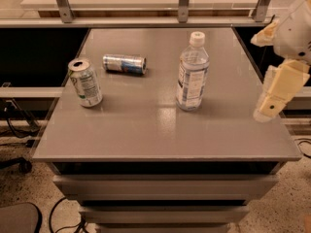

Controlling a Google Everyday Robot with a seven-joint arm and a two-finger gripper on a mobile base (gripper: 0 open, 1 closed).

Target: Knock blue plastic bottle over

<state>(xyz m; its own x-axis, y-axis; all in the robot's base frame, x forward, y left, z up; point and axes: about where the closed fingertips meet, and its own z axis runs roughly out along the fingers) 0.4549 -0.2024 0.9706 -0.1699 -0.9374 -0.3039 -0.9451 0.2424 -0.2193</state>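
The blue plastic bottle (192, 73) stands upright right of the middle of the grey table (160, 130). It is clear, with a white cap and a blue-and-white label. My gripper (267, 111) hangs at the table's right edge, pointing down and left. It is to the right of the bottle, at about the height of its upper part, and well apart from it. Nothing is in it.
A green-white soda can (85, 82) stands upright near the table's left edge. A slim silver-blue can (124, 64) lies on its side at the back left. A white shelf with metal posts (183, 2) runs behind the table. Drawers sit below the tabletop.
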